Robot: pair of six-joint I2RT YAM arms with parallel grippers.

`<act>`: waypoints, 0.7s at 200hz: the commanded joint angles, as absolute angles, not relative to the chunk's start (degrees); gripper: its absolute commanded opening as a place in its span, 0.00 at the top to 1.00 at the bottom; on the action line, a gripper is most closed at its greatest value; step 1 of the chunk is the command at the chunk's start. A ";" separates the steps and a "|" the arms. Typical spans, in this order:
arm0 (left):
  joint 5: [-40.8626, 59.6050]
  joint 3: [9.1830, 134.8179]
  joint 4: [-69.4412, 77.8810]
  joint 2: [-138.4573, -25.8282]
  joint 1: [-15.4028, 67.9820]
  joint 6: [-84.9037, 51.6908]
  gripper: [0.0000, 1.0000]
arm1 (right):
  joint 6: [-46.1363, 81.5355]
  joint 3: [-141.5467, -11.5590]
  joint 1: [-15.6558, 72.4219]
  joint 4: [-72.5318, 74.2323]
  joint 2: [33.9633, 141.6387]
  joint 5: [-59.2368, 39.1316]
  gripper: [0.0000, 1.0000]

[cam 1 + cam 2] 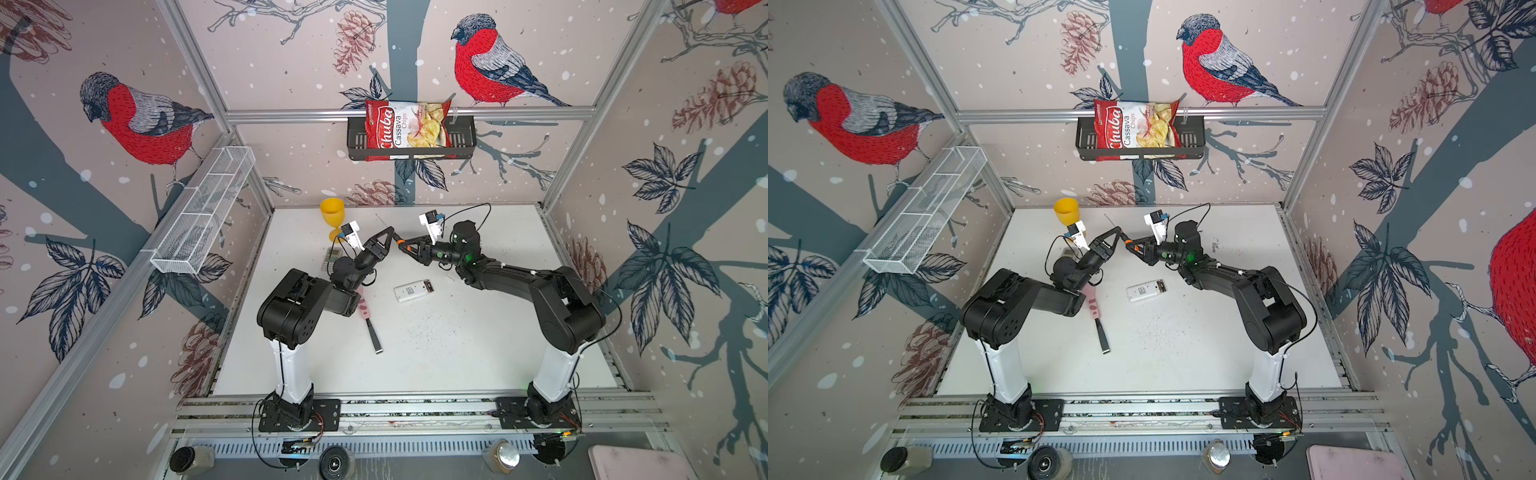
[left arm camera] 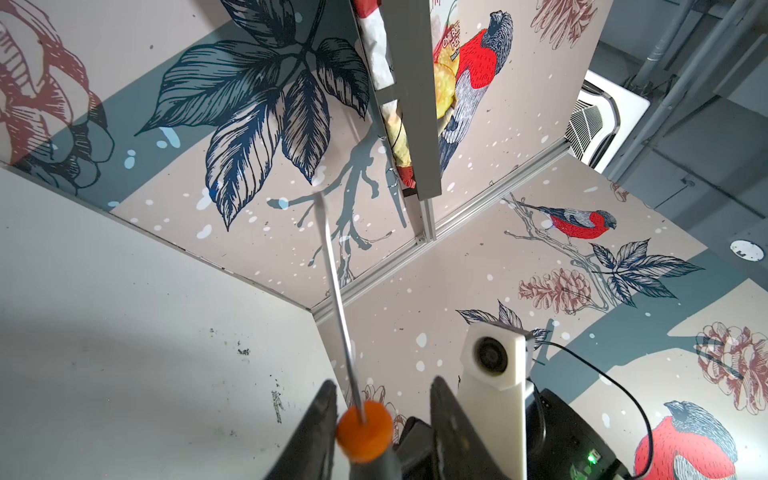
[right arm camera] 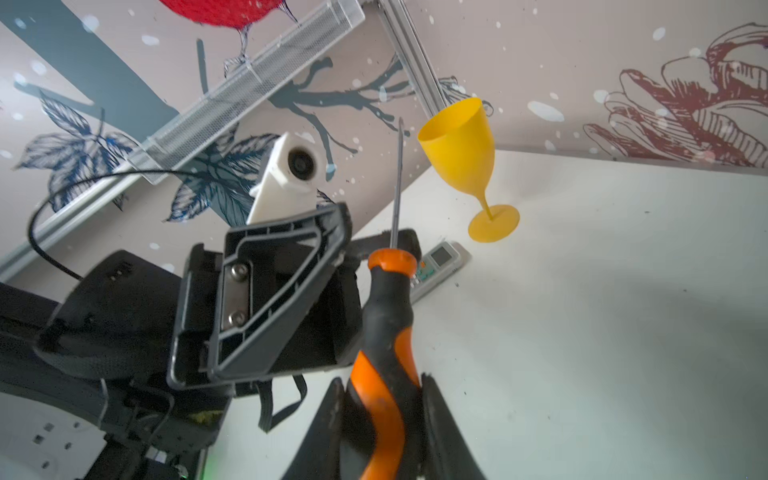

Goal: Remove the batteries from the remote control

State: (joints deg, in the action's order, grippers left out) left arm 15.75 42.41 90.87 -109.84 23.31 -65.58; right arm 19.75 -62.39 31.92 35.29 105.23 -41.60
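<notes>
A white remote control (image 1: 411, 291) (image 1: 1144, 291) lies face down mid-table. The open compartment at one end shows dark, coppery contents (image 1: 428, 286) that look like the batteries, too small to tell apart. Both grippers meet in the air behind it. My right gripper (image 3: 383, 378) (image 1: 409, 249) is shut on the handle of an orange-and-black screwdriver (image 3: 388, 316) (image 1: 400, 242). My left gripper (image 2: 383, 380) (image 1: 392, 232) stands open around the screwdriver's orange collar (image 2: 365, 430). The collar touches one finger, with a gap to the other. The thin shaft (image 2: 336, 291) points up past the fingers.
A yellow goblet (image 1: 332, 212) (image 3: 459, 145) stands at the back left. A second remote (image 1: 331, 259) (image 3: 440, 266) lies beside it, partly under the left arm. A dark-handled tool (image 1: 370, 320) lies left of centre. On the walls hang a white wire basket (image 1: 203, 208) and a black basket with a chips bag (image 1: 409, 133).
</notes>
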 commanded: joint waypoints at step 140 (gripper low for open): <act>18.28 43.42 94.04 -111.79 22.08 -67.40 0.82 | -0.49 -61.77 34.41 15.87 99.42 -33.66 0.90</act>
